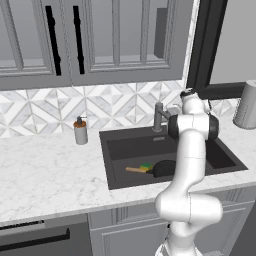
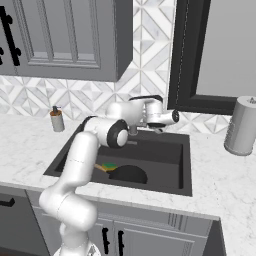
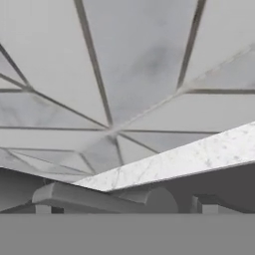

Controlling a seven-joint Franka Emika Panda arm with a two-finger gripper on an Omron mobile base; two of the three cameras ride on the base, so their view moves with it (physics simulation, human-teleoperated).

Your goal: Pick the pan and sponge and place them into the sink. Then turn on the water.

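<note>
The black pan [image 1: 163, 168] lies in the dark sink [image 1: 220, 156], its wooden handle pointing left. The green sponge [image 1: 146, 165] rests by the handle. From the right base view, the pan [image 2: 128, 174] and sponge [image 2: 108, 166] sit at the front middle of the sink [image 2: 170, 155]. My gripper [image 2: 146, 106] is up at the back of the sink, above the faucet [image 1: 159, 117], and faces the tiled backsplash. In the hand view the gripper [image 3: 123, 206] is open, with the fingertips [image 3: 203, 204] wide apart. The faucet [image 3: 99, 195] shows between them. No water runs.
A grey soap dispenser [image 1: 80, 131] stands on the marble counter [image 1: 50, 175] left of the sink. A grey cylinder [image 2: 242, 126] stands on the counter at the right under a black window frame [image 2: 180, 60]. Wall cabinets [image 1: 100, 40] hang above.
</note>
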